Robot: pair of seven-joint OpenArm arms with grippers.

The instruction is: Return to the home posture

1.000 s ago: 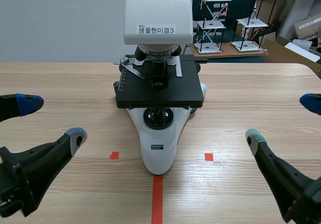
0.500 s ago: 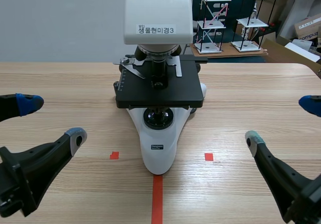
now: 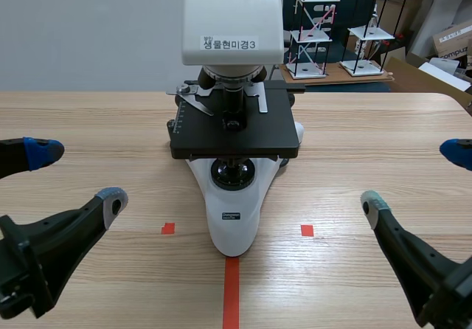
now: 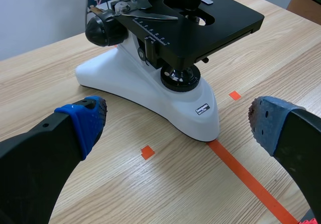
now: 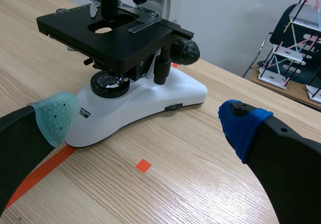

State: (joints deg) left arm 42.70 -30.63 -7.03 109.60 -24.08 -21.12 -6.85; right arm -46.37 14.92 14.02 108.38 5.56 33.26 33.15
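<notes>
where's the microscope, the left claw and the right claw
microscope point(image 3: 233, 237): scene view, on its white base.
left claw point(image 3: 77, 174): scene view, midway between its fingertips.
right claw point(image 3: 413, 175): scene view, midway between its fingertips.

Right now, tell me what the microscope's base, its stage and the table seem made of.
Base: glossy white with soft highlights, painted metal or plastic, cannot tell which. Stage: flat matte black plate, likely coated metal. Table: pale wood grain, possibly laminate.
</notes>
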